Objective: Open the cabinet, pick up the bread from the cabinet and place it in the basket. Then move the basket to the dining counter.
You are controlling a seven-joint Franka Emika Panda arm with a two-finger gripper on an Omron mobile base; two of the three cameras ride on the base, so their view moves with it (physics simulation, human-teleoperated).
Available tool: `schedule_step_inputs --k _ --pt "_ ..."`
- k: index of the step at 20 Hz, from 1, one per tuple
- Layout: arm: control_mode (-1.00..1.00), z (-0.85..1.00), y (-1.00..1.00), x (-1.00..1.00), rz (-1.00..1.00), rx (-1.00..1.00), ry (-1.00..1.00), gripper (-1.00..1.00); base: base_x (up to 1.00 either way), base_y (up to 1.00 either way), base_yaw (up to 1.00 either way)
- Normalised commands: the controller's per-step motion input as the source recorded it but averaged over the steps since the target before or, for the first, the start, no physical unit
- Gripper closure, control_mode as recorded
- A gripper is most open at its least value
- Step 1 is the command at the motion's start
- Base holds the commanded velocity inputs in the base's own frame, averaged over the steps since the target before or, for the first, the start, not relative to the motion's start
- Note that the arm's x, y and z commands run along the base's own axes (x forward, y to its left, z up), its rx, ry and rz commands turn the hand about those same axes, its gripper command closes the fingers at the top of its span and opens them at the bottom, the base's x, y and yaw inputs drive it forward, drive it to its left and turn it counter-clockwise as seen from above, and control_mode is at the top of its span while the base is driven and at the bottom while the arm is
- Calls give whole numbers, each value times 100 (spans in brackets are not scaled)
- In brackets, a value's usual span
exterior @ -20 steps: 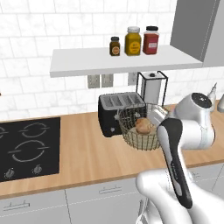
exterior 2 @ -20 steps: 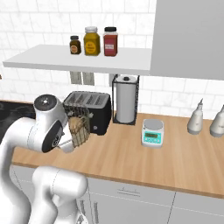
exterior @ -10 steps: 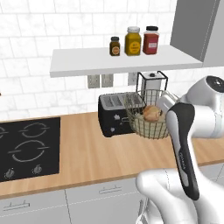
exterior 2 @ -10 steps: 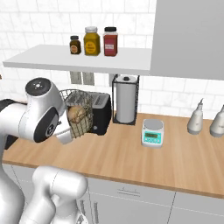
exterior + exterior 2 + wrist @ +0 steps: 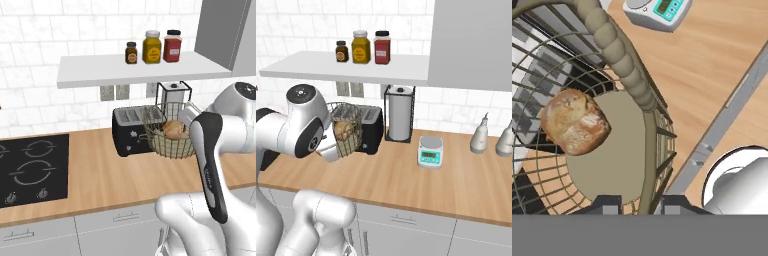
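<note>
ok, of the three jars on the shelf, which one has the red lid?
None of them; the red jar, at the end of the row nearest the grey cabinet, has a black lid. The yellow jar in the middle has a pale lid; the small brown jar has a dark one.

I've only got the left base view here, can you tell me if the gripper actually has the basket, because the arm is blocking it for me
Observer: Yes. In the hand view the gripper is shut on the basket wall, one fingertip on each side of the wire.
Operator: Okay, and is the bread sitting flat in it?
Observer: The bread lies against the mesh side, partly off the flat beige base; the basket looks tilted.
Operator: What's off to the right of the arm on that counter?
Observer: In the right base view, a small kitchen scale stands past the paper towel holder, with two pale bottles further along.
</note>
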Motion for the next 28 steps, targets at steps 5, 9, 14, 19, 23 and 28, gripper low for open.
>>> schedule_step_inputs --k 5,9,14,19,23,28 --pt "100 -15 2 -75 0 2 1 100 -20 0 0" --pt "100 0 0 0 0 0 0 100 -94 -7 -23" --pt "100 0 0 0 0 0 0 100 -8 0 -57" --pt "100 0 0 0 0 0 0 100 10 -3 -76" --pt "100 0 0 0 0 0 0 100 4 0 -86" --pt "100 0 0 0 0 0 0 100 0 1 -93"
